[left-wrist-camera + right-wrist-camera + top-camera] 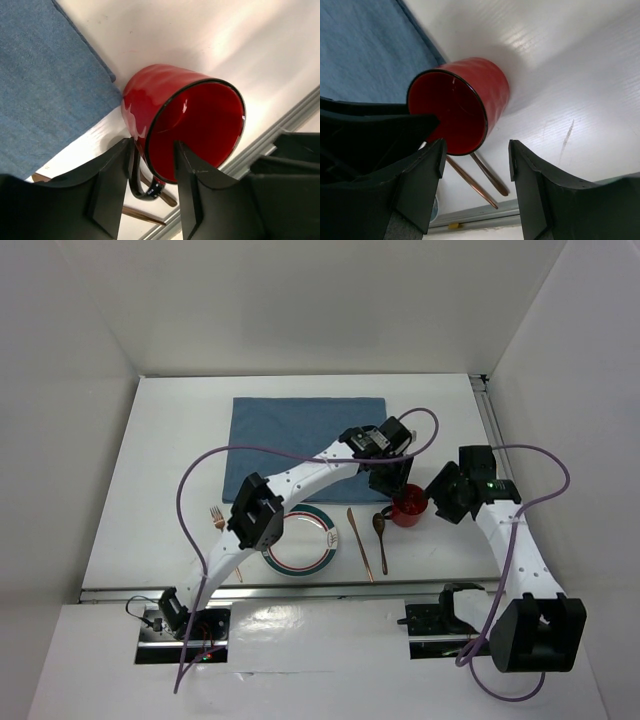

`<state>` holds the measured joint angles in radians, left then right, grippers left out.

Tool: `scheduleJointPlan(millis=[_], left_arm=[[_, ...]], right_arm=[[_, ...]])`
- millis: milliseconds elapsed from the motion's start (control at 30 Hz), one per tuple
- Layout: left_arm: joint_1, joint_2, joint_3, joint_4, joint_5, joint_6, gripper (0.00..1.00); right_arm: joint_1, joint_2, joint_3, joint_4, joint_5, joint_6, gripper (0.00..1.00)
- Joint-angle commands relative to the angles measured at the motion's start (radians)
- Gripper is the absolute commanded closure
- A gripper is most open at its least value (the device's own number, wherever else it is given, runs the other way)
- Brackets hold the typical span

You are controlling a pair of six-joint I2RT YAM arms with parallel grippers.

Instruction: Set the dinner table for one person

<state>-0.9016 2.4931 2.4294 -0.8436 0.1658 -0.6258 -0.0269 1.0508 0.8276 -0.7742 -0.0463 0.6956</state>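
My left jaws stand astride the wall of the red mug (165,95) beside its black handle (145,191), one finger (112,182) outside and the other (192,185) down inside; the grip has just been let go. Red interior shows between the rim and the inner finger, so I read them as open and not pinching.

My judgement is to close the right jaws slowly and squarely, so the thin wall is caught flat between the pads, then lift straight up. A rim pinch lets a mug swing, so I'd hold the wrist level and travel gently.

My right jaws are part open with the mug's rim between them, on the side away from the left arm. I'd back the left arm off first, since the two look close enough to clash.

Just beside the mug lie a spoon (381,535) and a long copper piece I take for a knife (360,545). Past them come the plate (312,545) and a fork (217,517). The blue placemat (300,430) lies further back, its corner near the mug.

All of this rests on the white desk (170,470), which spreads under both arms, with its metal rail (300,590) along the near edge. I'd carry the mug high enough to clear the cutlery.
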Motion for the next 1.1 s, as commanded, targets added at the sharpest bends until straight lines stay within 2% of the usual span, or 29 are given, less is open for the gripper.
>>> scheduleJointPlan(millis=[0,200,300,367,467,567,600,633,700,733,800,867,967,1033,1067], left_arm=[[-0.003,-0.105,0.049,0.031,0.031,0.014,0.46],[0.023,-0.207,0.040,0.009,0.000,0.005,0.45],[0.047,-0.293,-0.036,0.009,-0.023,0.015,0.45],[0.064,-0.365,-0.096,0.000,-0.044,0.026,0.47],[0.105,-0.434,-0.153,-0.009,-0.074,0.035,0.48],[0.153,-0.519,-0.184,-0.009,-0.098,0.061,0.48],[0.183,-0.551,-0.196,-0.009,-0.109,0.072,0.48],[0.199,-0.565,-0.196,-0.009,-0.109,0.072,0.48],[0.230,-0.591,-0.219,-0.034,-0.121,0.093,0.48],[0.257,-0.621,-0.234,-0.046,-0.121,0.094,0.52],[0.294,-0.664,-0.312,-0.046,-0.178,0.103,0.53],[0.317,-0.732,-0.410,-0.023,-0.218,0.112,0.53],[0.363,-0.783,-0.478,-0.011,-0.241,0.112,0.53],[0.392,-0.821,-0.521,-0.011,-0.253,0.121,0.50],[0.392,-0.832,-0.550,-0.011,-0.253,0.121,0.46]], right_arm=[[-0.007,0.002,-0.028,0.038,-0.026,-0.025,0.36],[-0.007,0.075,-0.059,0.105,-0.089,-0.025,0.36],[-0.007,0.115,-0.068,0.153,-0.089,-0.036,0.37],[-0.007,0.133,-0.077,0.184,-0.079,-0.045,0.46],[-0.007,0.144,-0.087,0.213,-0.050,-0.045,0.67],[-0.007,0.175,-0.067,0.225,-0.026,-0.045,0.84],[-0.007,0.184,-0.053,0.214,-0.026,-0.045,0.97],[-0.007,0.184,-0.038,0.214,-0.009,-0.045,1.00],[-0.007,0.184,0.022,0.190,0.038,-0.064,1.00],[0.025,0.184,0.048,0.190,0.068,-0.064,1.00],[0.063,0.184,0.151,0.190,0.149,-0.077,1.00],[0.064,0.253,0.281,0.190,0.177,-0.090,1.00],[0.082,0.387,0.446,0.191,0.166,-0.111,1.00],[0.082,0.464,0.531,0.202,0.140,-0.111,1.00],[0.091,0.551,0.626,0.202,0.126,-0.120,1.00]])
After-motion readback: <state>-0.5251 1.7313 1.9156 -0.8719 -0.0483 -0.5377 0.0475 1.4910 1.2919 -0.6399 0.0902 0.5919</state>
